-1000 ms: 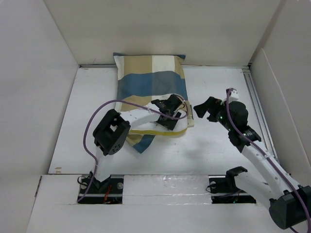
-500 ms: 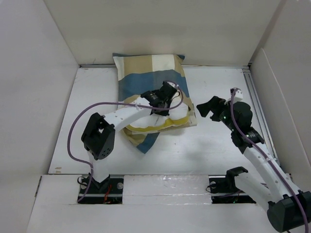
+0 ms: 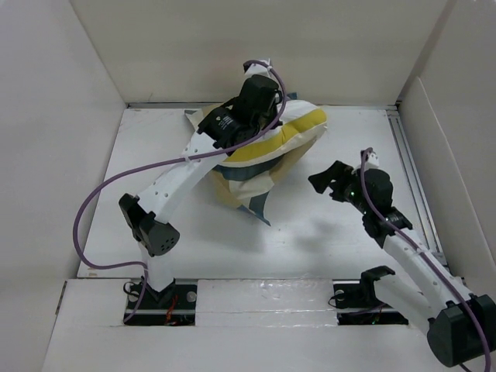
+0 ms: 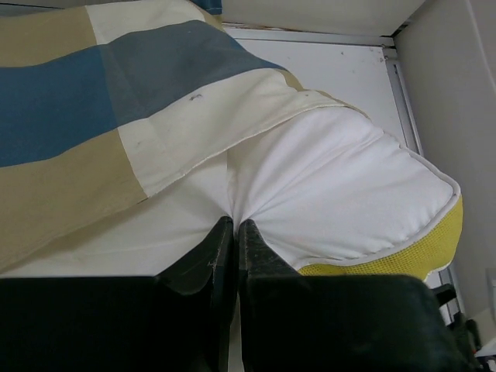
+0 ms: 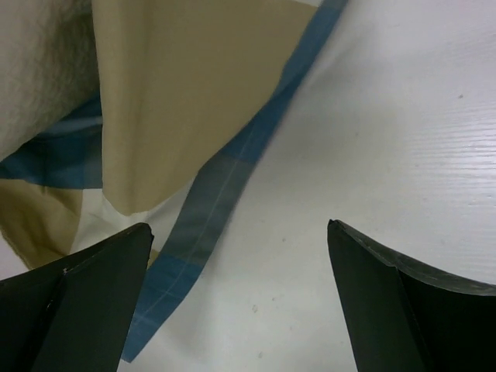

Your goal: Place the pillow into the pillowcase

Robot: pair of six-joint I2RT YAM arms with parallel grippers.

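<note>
pillow (image 4: 341,186): pinched by the left end effector (image 4: 235,226); the white cover bunches into a fold right at the fingertips. The yellow-piped corner sticks out ahead and to the right of that pinch, uncovered. In the top view it looks lifted off the tabletop (image 3: 349,232), hanging under the left wrist at the far side.
pillowcase (image 4: 93,116): draped over the pillow ahead-left of the left fingertips, cream hem crossing the pillow just beyond the pinch. The rest sags below the left end effector. A loose blue-edged flap lies ahead-left of the right end effector (image 5: 240,302), not touching it.
left end effector: clamped tight on a thin fold of pillow fabric, no gap between the jaws.
right end effector: jaws spread wide, nothing in them, well above the tabletop, well right of the bundle.
progress: my read is partly in. One end is covered, the yellow corner is out.
step in hand: left holds the pillow up; right needs the pillowcase's open hem.
do it well: bring the right end effector in to the hem and take one layer only, so the mouth is left open. Then pull the hem out over the exposed corner, away to the right of the left pinch. Left held high lets the pillowcase hang free.
risk: the pinch is shallow and may slip under load. Catching both pillowcase layers shuts the mouth.
</note>
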